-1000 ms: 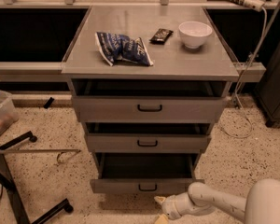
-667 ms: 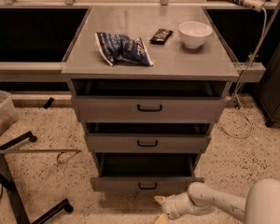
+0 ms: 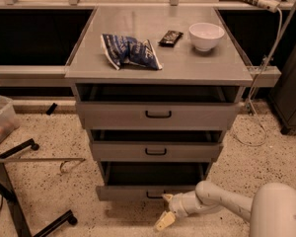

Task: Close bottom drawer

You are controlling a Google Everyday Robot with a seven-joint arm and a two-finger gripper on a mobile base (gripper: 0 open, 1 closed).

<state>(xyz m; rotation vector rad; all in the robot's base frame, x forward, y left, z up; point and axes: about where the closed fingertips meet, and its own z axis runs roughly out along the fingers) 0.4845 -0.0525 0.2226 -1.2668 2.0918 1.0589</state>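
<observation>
The bottom drawer [image 3: 138, 191] is the lowest of three grey drawers. It stands pulled out, with its dark box open to view and a small black loop handle [image 3: 154, 195] on its low front panel. My gripper [image 3: 166, 210] is low at the bottom centre, just right of and below the handle, right at the front panel. One pale finger [image 3: 163, 221] points down-left toward the floor, another [image 3: 167, 198] lies by the panel. The white arm [image 3: 227, 204] comes in from the lower right.
The middle drawer [image 3: 155, 151] and top drawer [image 3: 158, 115] also stand partly open. On the cabinet top lie a blue bag [image 3: 129, 51], a dark snack bar [image 3: 169, 37] and a white bowl [image 3: 205, 35]. A metal stand [image 3: 19, 191] and a plastic bin [image 3: 0, 125] are at left. A cable [image 3: 256, 112] hangs at right.
The gripper has shifted slightly left and up toward the bottom drawer's front. The drawer has moved slightly inward.
</observation>
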